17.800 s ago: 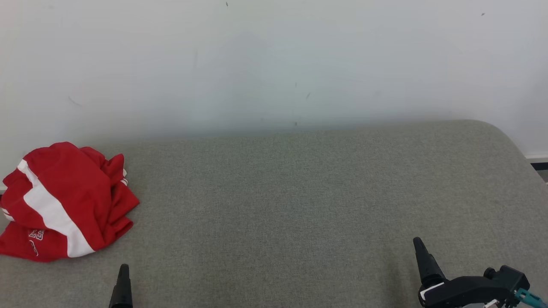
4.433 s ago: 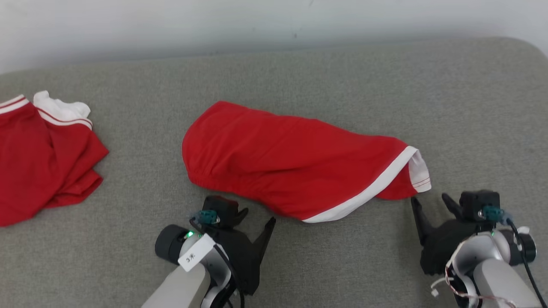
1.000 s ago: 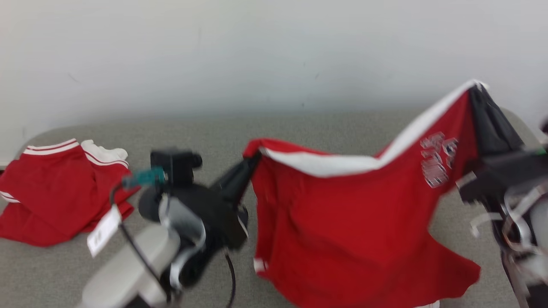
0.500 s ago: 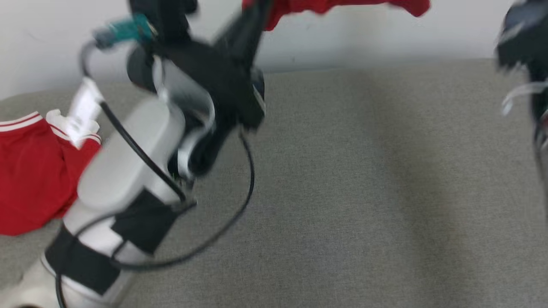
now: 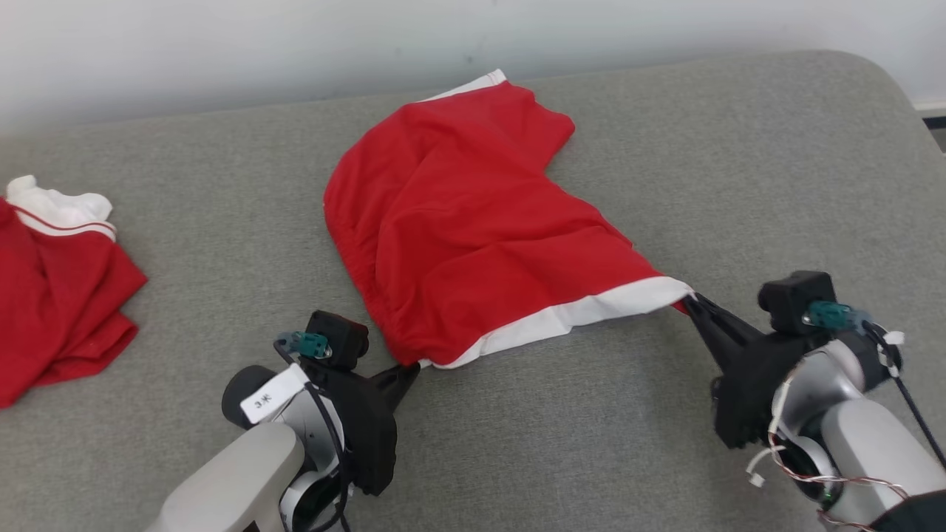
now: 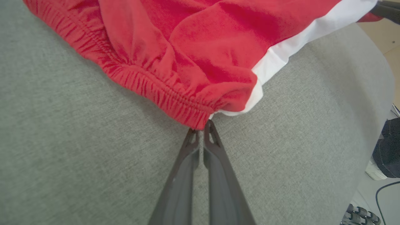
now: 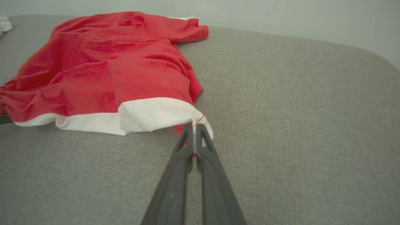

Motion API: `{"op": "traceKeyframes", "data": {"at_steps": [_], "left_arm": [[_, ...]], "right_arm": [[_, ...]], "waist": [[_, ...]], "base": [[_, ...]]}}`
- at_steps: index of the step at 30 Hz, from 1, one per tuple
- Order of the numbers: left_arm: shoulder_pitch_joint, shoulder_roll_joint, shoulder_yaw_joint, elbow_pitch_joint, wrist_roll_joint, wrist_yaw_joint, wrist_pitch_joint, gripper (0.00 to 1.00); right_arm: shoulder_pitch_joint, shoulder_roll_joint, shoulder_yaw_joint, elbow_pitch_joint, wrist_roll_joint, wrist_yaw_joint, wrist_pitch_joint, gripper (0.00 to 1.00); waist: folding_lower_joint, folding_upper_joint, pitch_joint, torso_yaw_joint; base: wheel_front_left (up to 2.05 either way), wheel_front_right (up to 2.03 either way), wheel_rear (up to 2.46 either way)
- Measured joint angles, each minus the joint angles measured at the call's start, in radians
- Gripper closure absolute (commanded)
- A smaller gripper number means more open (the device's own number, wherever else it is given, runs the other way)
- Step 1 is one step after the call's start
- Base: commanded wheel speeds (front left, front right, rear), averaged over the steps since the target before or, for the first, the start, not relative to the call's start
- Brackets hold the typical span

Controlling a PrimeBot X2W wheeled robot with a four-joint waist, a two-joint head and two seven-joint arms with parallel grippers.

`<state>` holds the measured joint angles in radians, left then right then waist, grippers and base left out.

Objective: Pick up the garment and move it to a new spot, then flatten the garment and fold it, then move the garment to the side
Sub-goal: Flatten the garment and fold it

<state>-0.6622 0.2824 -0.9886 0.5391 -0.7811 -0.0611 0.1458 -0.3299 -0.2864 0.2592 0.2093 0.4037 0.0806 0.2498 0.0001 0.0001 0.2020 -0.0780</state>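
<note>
The garment (image 5: 473, 222) is a pair of red shorts with a white side stripe, spread on the grey cushion (image 5: 665, 133) in the head view, its far end near the wall. My left gripper (image 5: 408, 367) is shut on the elastic waistband corner (image 6: 200, 120) at the near left. My right gripper (image 5: 691, 301) is shut on the white hem corner (image 7: 195, 122) at the near right. The white stripe runs taut between the two grips. Wrinkles remain across the red cloth (image 7: 93, 62).
A second red and white garment (image 5: 52, 281) lies crumpled at the cushion's left edge. The wall runs along the back. The cushion's rounded right corner (image 5: 879, 81) drops off to a floor; a dark object (image 6: 387, 147) stands beyond that edge in the left wrist view.
One second ago both grippers held the garment up in the air, hanging. Now it has been swung forward and laid down on the cushion, with both grippers low at its near corners. The camera also tilted.
</note>
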Motion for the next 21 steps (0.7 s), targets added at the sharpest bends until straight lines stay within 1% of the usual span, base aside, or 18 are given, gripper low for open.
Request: {"op": "traceKeyframes", "data": {"at_steps": [2,6,12,14,17,19,21], "left_arm": [[-0.001,-0.001,-0.015,0.02,0.011,-0.011,0.003,1.0],[-0.001,-0.002,-0.031,0.047,0.02,-0.02,0.003,1.0],[0.003,0.009,-0.021,0.085,0.02,-0.018,-0.016,1.0],[0.012,0.023,-0.013,0.088,0.018,-0.012,-0.024,1.0],[0.051,0.043,0.006,0.087,0.015,0.012,-0.035,1.0],[0.077,0.047,0.008,0.084,0.013,0.025,-0.043,1.0],[0.099,0.047,0.006,0.075,0.012,0.027,-0.051,1.0]], "right_arm": [[0.012,-0.021,-0.008,0.013,0.0,0.0,0.008,1.0],[0.074,-0.05,-0.03,0.013,0.001,-0.002,0.025,1.0],[0.119,-0.052,-0.032,-0.029,0.007,-0.003,0.039,1.0],[0.131,-0.052,-0.023,-0.049,0.007,-0.003,0.043,1.0],[0.163,-0.049,-0.01,-0.081,0.007,-0.003,0.051,1.0],[0.193,-0.049,-0.006,-0.096,0.007,-0.011,0.059,1.0],[0.23,-0.056,-0.003,-0.109,0.007,-0.012,0.071,1.0]], "waist": [[0.0,0.0,0.003,-0.014],[-0.0001,-0.0001,-0.012,-0.022],[-0.0002,-0.0001,-0.056,-0.008],[-0.0002,0.0,-0.073,-0.002],[-0.0002,0.0,-0.098,0.005],[-0.0002,-0.0001,-0.114,0.01],[-0.0002,-0.0001,-0.129,0.016]], "base": [[0.0,0.0,0.0],[0.0,0.0,0.0],[0.0,0.0,0.0],[0.0,0.0,0.0],[0.0,0.0,0.0],[0.0,0.0,0.0],[0.0,0.0,0.0]]}}
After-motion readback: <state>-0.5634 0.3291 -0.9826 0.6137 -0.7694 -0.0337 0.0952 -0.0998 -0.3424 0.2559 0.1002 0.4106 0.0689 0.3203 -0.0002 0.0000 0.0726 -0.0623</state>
